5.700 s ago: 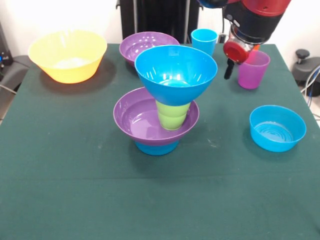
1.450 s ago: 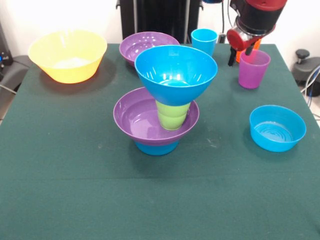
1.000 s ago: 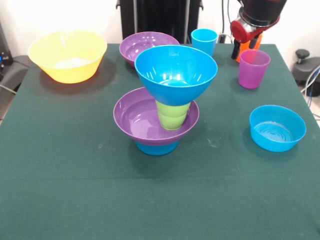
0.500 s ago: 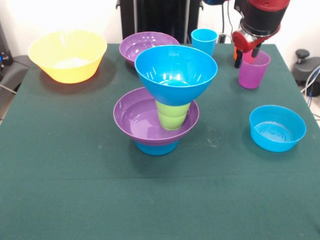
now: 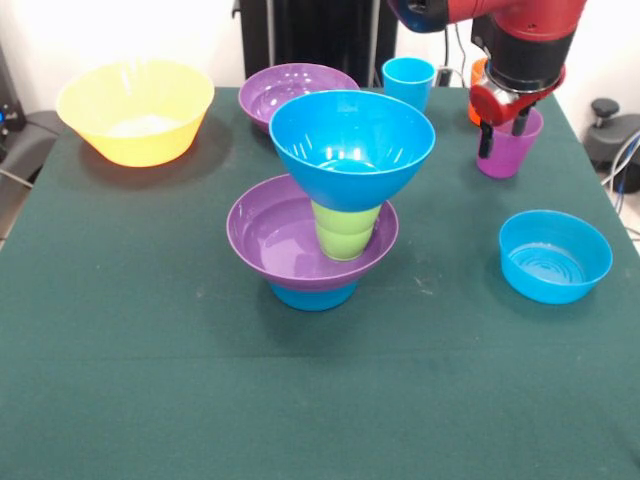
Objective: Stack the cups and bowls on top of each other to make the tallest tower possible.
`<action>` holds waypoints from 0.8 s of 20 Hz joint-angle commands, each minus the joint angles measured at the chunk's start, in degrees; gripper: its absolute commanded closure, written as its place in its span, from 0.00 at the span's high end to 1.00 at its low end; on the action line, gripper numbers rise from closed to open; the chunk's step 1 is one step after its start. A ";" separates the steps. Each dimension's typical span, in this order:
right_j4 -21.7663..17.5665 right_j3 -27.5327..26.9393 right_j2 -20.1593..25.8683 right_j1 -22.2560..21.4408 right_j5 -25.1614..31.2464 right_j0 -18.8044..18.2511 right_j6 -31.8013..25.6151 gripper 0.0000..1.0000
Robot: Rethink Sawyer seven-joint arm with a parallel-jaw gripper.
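- The gripper (image 5: 503,138) hangs right over the translucent purple cup (image 5: 507,152) at the far right of the table (image 5: 150,350). 1 dark finger (image 5: 485,140) runs down the outside of the cup's left wall and the other drops at or just inside its rim.
- The fingers stand apart on either side of the cup's wall; whether they press on it I cannot tell.
- The purple cup stands upright on the cloth.
- A sliver of the orange cup (image 5: 476,92) shows behind the arm (image 5: 520,45), upper left of the purple cup.
- The light blue cup (image 5: 408,82) stands upright near the far edge, left of the arm.
- The tower (image 5: 330,200) rises mid-table: a small blue bowl (image 5: 312,296) lowest, a wide purple bowl (image 5: 270,245) on it, the lime green cup (image 5: 345,232) standing in that bowl, and the large blue bowl (image 5: 352,145) perched on the cup.
- The second purple bowl (image 5: 290,92) sits behind the tower, partly hidden by the large blue bowl's rim.
- The large yellow bowl (image 5: 135,110) rests at the far left corner.
- Another small blue bowl (image 5: 555,256) sits alone at the right, nearer than the purple cup and apart from it.
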 commanded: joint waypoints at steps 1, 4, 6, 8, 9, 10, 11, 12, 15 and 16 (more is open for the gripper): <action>-3.74 -0.28 -0.84 5.56 -2.33 0.79 2.61 1.00; -4.30 -0.61 -1.85 6.37 -1.25 0.92 2.39 1.00; -4.28 -0.72 -2.02 6.55 -0.93 0.87 2.24 1.00; -4.19 -0.67 -2.16 6.50 -0.35 0.76 2.02 1.00; -3.65 -1.28 -2.03 6.02 1.27 1.13 1.87 1.00; -3.50 -1.31 -2.09 5.89 1.99 1.14 1.71 1.00; -2.92 -1.82 -1.93 5.36 3.35 1.69 1.85 1.00; -2.80 -1.84 -1.92 5.22 3.61 1.74 1.87 1.00; -2.32 -2.34 -1.86 4.93 4.31 2.24 2.18 1.00; -2.18 -2.30 -1.89 4.73 4.36 2.32 2.32 1.00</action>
